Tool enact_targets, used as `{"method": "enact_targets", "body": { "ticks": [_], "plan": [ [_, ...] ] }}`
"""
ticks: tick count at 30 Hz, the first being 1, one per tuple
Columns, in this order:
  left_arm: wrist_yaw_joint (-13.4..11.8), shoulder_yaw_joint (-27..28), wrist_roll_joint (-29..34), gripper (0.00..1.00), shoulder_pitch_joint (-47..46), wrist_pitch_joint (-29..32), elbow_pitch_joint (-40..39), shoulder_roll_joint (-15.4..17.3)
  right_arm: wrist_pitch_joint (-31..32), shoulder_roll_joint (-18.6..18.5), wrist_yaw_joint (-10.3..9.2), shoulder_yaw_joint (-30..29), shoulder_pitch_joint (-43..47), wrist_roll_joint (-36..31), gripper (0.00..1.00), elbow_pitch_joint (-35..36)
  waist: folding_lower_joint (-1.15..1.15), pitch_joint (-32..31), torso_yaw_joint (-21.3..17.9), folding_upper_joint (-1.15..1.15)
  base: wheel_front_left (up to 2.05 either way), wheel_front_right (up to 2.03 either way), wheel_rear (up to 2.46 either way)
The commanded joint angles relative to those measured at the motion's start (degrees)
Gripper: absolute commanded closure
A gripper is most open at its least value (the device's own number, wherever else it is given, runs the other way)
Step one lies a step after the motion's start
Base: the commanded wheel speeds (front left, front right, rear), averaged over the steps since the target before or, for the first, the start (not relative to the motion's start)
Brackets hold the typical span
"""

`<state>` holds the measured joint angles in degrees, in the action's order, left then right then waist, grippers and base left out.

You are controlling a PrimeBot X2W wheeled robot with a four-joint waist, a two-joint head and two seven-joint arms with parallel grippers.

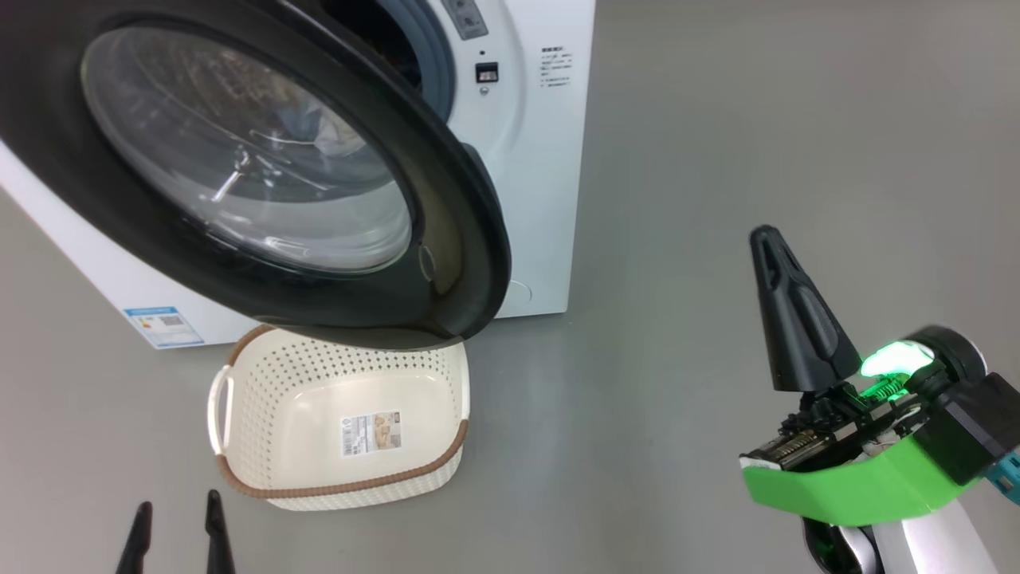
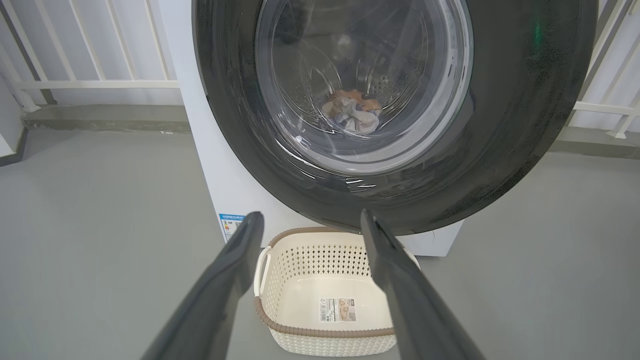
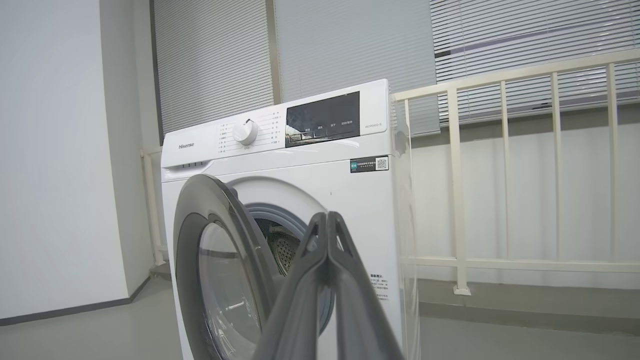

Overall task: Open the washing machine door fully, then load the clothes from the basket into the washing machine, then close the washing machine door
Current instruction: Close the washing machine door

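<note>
My left tool spread wide near the cream-white perforated plastic basket, large round glossy black door ajar over it, pale blue-and-orange clothes inside the white boxy washing machine, my right tool pinched shut

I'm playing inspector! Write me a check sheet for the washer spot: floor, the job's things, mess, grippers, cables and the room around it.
Surface: smooth grey floor.
Job's things: washer upright; door part open, swung out above the basket; basket empty except a label; clothes inside the drum, seen through the door glass.
Clutter: nothing seen.
Grippers: left gripper open, holding nothing, pointed at the basket; right gripper shut, holding nothing, apart from the door.
Cables: nothing seen.
Surroundings: white railing and window blinds behind the washer.
</note>
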<state>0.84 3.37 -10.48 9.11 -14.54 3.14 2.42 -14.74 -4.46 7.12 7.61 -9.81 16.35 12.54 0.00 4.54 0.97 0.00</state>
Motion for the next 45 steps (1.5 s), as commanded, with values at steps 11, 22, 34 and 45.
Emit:
{"method": "enact_targets", "body": {
  "ticks": [11,22,34,45],
  "plan": [
    [0.49,-1.09,-1.49,0.00,-2.21,-0.46,-0.31,0.46,-0.26,-8.61,0.36,17.29,-6.43,2.21,1.00,8.32,0.00,0.70,5.10,0.00,0.00,0.00,0.00],
    [0.43,-3.60,-2.00,0.00,-3.34,-0.46,-1.27,0.46,-0.26,-14.97,0.36,29.59,-10.54,5.47,1.00,1.71,0.00,2.95,11.08,0.00,0.00,0.00,0.00],
    [-0.95,-9.38,-4.36,0.00,-6.56,-0.46,-3.25,0.46,-0.26,-17.91,0.36,32.91,-14.07,9.36,1.00,-10.97,0.00,8.88,18.15,0.00,0.00,0.00,0.00],
    [-2.24,-13.45,-6.09,0.00,-11.69,-0.46,-4.74,0.46,-0.26,-17.00,0.36,24.17,-19.05,6.97,1.00,-19.49,0.00,15.38,20.94,0.00,0.00,0.00,0.00]
  ]
}}
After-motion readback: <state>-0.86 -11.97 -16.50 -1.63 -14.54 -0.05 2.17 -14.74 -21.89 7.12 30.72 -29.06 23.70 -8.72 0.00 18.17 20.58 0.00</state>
